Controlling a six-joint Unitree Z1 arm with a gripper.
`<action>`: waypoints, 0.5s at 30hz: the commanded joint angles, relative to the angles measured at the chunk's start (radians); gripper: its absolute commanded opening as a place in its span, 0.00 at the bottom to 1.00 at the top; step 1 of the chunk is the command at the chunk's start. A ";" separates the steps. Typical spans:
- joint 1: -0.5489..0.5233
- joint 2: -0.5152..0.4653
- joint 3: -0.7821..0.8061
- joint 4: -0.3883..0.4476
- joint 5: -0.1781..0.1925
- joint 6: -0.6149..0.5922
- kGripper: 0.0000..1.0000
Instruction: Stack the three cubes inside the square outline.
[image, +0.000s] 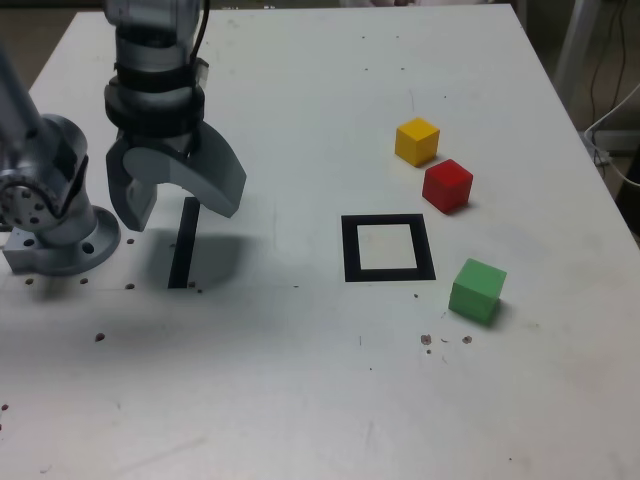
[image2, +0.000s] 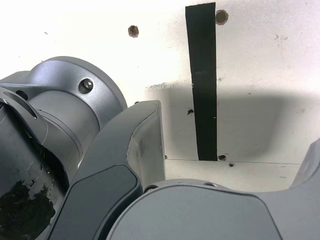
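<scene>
A white tabletop (image: 260, 400) spreads out, speckled with small dark holes and marks. In the exterior view, three matte cubes of one colour each sit on its right part, all apart from one another. The yellow cube (image: 417, 142) is farthest back. The red cube (image: 447, 186) is near it, slightly forward and to the exterior view's right. The green cube (image: 478, 291) is the closest to the camera of the three. To the left of the red and green cubes lies the square outline (image: 351, 250), a thick black frame around a white centre, with all three cubes outside it. On the exterior view's left, a grey robot gripper (image: 177, 217) hangs above the table, well apart from the cubes. Its jaws are spread wide, with nothing between them, and its fingers point down. A soft shadow falls on the table beneath it. A straight strip of black tape (image: 185, 244) lies below the gripper, and beside it, farther left, is the arm's round metal base (image: 72, 245). The wrist view shows the tape strip, the base and parts of the open jaws up close, with no cube in sight.
</scene>
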 joint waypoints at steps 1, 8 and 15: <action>0.001 -0.007 0.001 -0.001 0.001 0.002 1.00; 0.002 -0.013 0.006 -0.005 -0.007 0.001 1.00; 0.002 -0.010 -0.004 -0.011 -0.007 0.000 1.00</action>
